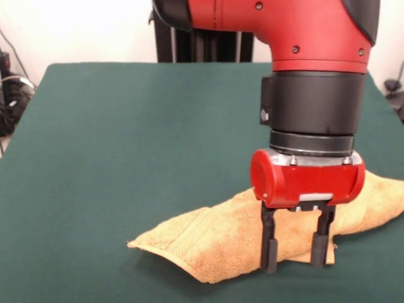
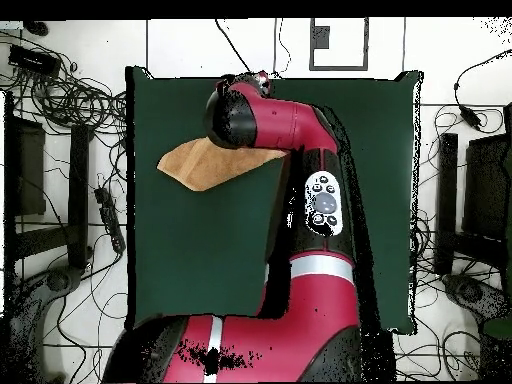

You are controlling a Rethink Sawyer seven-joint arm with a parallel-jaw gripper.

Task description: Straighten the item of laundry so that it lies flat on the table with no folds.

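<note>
1. Front view shows the tool (image 1: 297, 251) released, fingers spread, straddling the towel (image 1: 221, 237); overhead, the arm hides it.
2. Towel lies folded on the surface (image 1: 126, 139), stretching sideways beneath the tool.

The towel (image 1: 221, 237) is orange-tan all over, fluffy, with a flatter woven band of the same tan running across it near one edge. The worktop (image 1: 126, 145) under it is a plain dark green with no pattern. The arm (image 1: 278, 28) is bright red with black sections, and a black collar sits above the red body of the hand (image 1: 298, 249), whose two fingers (image 1: 269, 246) are black. From overhead the arm shows a white band and a pale button panel
</note>
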